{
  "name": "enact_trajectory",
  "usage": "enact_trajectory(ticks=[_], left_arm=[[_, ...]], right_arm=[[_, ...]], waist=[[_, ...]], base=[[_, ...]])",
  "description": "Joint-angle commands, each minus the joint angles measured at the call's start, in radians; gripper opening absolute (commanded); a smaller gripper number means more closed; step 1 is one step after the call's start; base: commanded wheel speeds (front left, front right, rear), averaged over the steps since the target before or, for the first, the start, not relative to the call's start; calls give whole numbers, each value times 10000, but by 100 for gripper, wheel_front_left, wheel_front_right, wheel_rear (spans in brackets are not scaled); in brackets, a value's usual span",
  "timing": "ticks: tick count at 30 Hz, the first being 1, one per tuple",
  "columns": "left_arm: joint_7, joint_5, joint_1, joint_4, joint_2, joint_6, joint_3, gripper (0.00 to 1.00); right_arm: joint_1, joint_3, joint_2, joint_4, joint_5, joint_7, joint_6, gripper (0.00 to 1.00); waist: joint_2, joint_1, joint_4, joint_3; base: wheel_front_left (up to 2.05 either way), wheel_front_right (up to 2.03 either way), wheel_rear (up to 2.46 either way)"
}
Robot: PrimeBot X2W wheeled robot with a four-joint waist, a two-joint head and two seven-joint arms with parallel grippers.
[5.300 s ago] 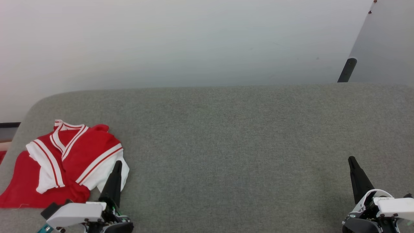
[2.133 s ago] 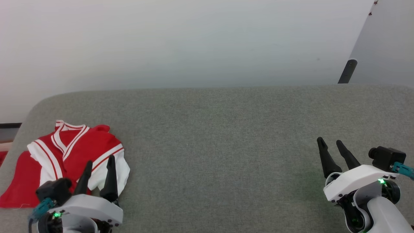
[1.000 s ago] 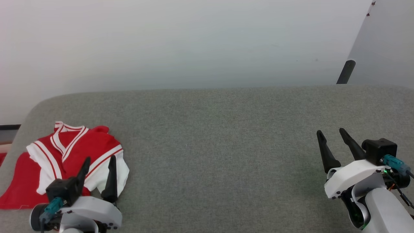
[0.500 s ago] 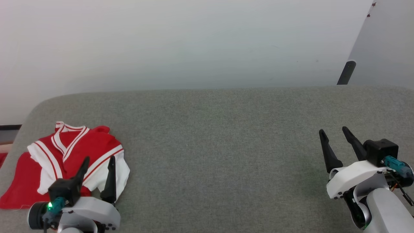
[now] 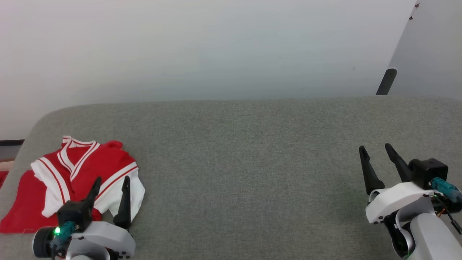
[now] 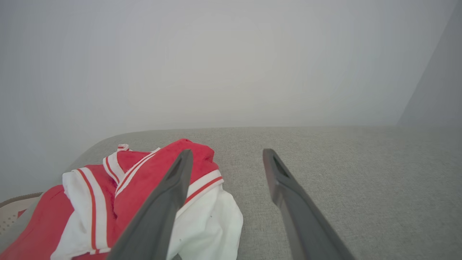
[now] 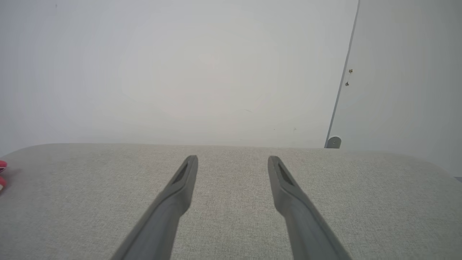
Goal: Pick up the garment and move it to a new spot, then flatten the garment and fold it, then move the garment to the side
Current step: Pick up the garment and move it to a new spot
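The jersey (image 5: 108,159) sits crumpled in the lower left of the head view, close to the rounded left corner of the grey tabletop (image 5: 252,162). The V-neck trim is at the top, the white sleeves are bunched over the red body, and a red flap trails toward the left edge.

The left end effector (image 5: 112,178) hovers right at its near side, jaws wide apart with nothing in them. In the left wrist view one finger lines up over the striped sleeve band and the other over bare tabletop. Can't tell if either one actually touches cloth. The right end effector (image 5: 375,146) is way over at the lower right, also spread wide and empty.

Handling-wise, I'd guess it's light, floppy and maybe a bit slick like sports fabric, so it'll sag and drape the second it's lifted. Pinching a single layer could let the rest slide or unfold. Nothing fragile though.

I'd go for a bunched spot, either the raised shoulder by the collar or the thick striped sleeve hem, so the fingers get a proper fold to bite. The flat red flap looks harder to grab.
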Motion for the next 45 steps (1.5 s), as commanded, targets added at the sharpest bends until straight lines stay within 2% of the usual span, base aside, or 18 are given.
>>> enact_trajectory(ticks=[1,16,22,28,42,45], left_arm=[[0,-62,-46,26,2,-59,43,100],[0,-122,-63,156,13,-52,16,100],[-1,-124,8,216,-96,34,55,100],[0,-69,164,193,-153,111,44,100],[1,-88,445,2,-209,301,13,100],[1,-212,562,-145,-159,424,182,100]], right_arm=[[179,-80,58,-32,72,-40,4,100],[350,-197,181,-135,83,-58,4,100],[483,-131,143,-206,134,-60,4,100],[519,114,83,-263,234,-61,4,100],[703,708,259,-258,433,-63,4,100],[388,1141,393,-257,451,-56,4,100]], waist=[[0,0,-6,1],[0,0,-12,-39],[0,0,428,-102],[0,0,1361,-140],[0,0,4584,-472],[0,0,4919,-374]], base=[[0,0,0],[0,0,0],[0,0,0],[0,0,0],[0,0,0],[0,0,0]])
